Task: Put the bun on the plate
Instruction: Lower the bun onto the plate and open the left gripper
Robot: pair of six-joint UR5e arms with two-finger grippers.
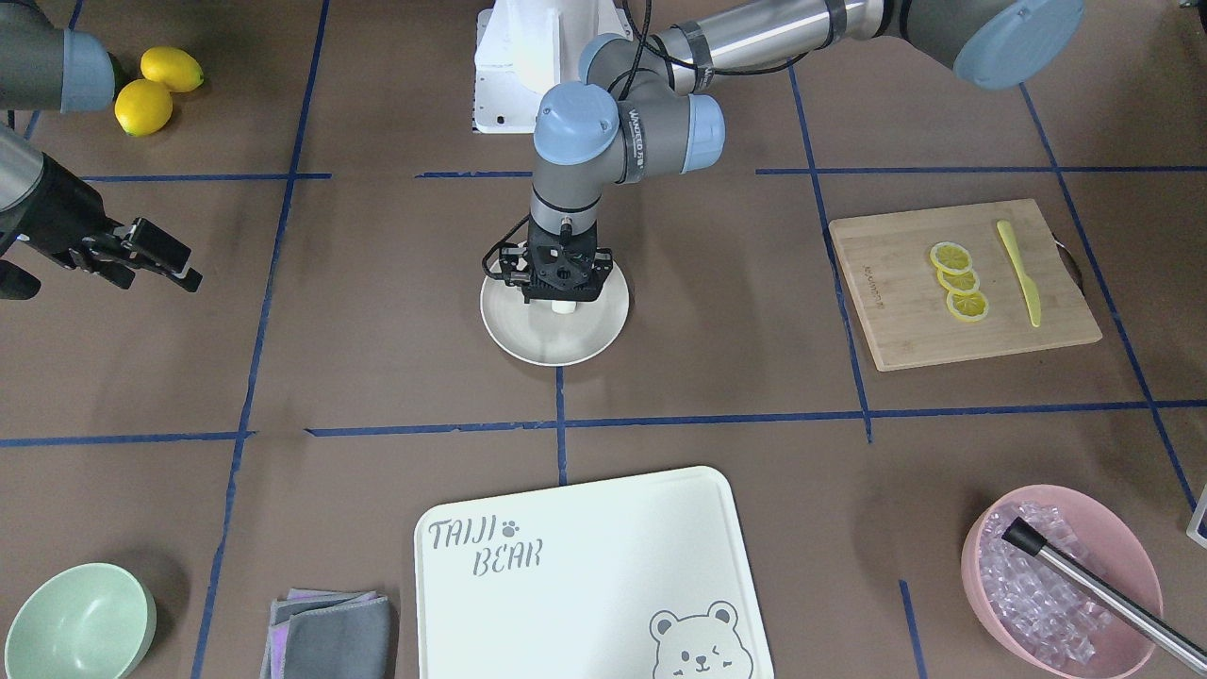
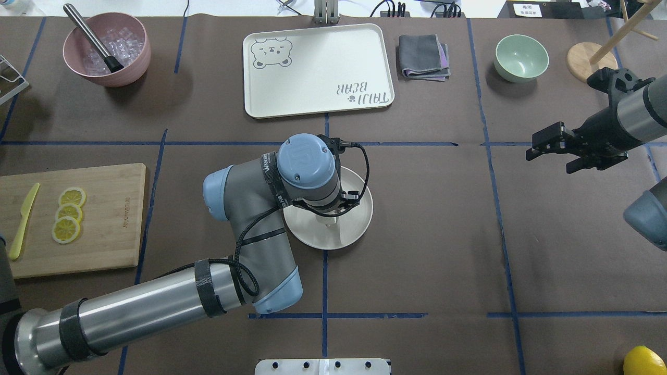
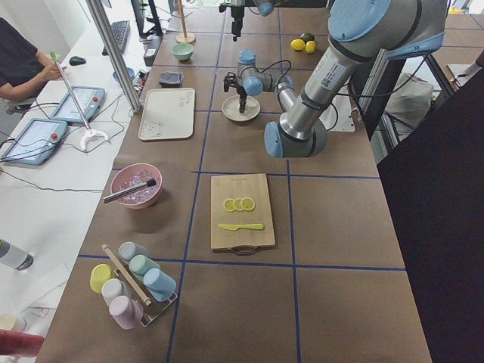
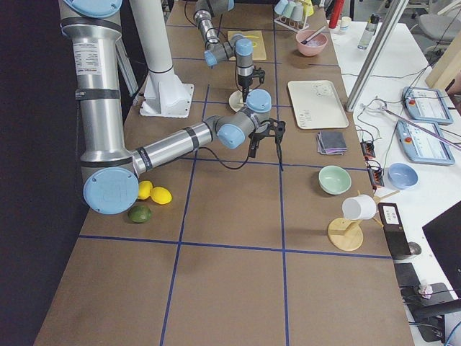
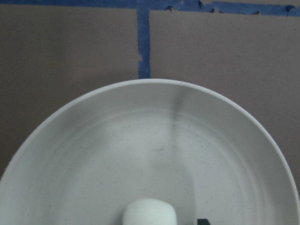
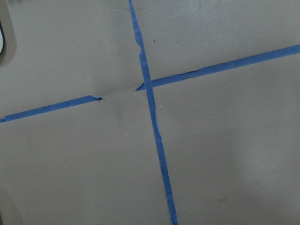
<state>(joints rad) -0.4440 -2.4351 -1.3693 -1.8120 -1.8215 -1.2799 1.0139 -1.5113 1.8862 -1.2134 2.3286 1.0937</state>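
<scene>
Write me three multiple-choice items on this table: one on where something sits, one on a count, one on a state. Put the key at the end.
1. Where is the bun?
A. On the bear tray
B. Over the plate, right under the left gripper
C. In the green bowl

2. How many lemon slices lie on the cutting board?
A. Two
B. Five
C. Three

3. What is the right gripper holding?
A. Nothing
B. A whole lemon
C. The yellow knife

Key:
1 B: the front-facing view shows the white lump inside the plate's rim, just below the gripper.
2 C: three slices lie in a row on the board.
3 A: its fingers hang over bare table with nothing between them.
</scene>
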